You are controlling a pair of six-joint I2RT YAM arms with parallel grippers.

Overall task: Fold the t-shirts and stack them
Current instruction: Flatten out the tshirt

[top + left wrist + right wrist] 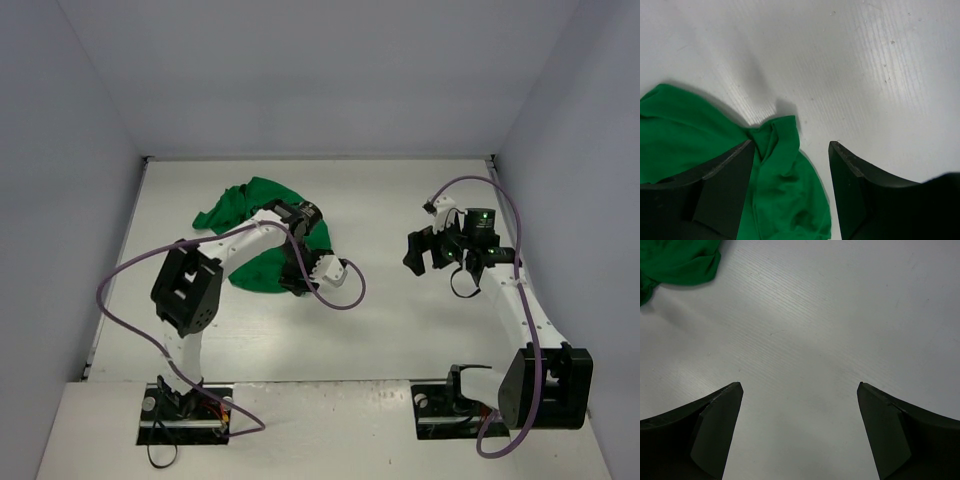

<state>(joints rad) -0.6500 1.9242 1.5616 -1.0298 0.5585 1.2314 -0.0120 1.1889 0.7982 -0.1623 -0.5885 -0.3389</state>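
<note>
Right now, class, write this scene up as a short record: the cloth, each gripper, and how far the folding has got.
cloth: one bright-green t-shirt, crumpled, on the left half of the table
left gripper: low over the t-shirt, jaws apart, a bunched edge of cloth between them
right gripper: jaws wide, nothing between them, over bare table, apart from the t-shirt
folding: not done, no neat fold visible
stack: none yet
</note>
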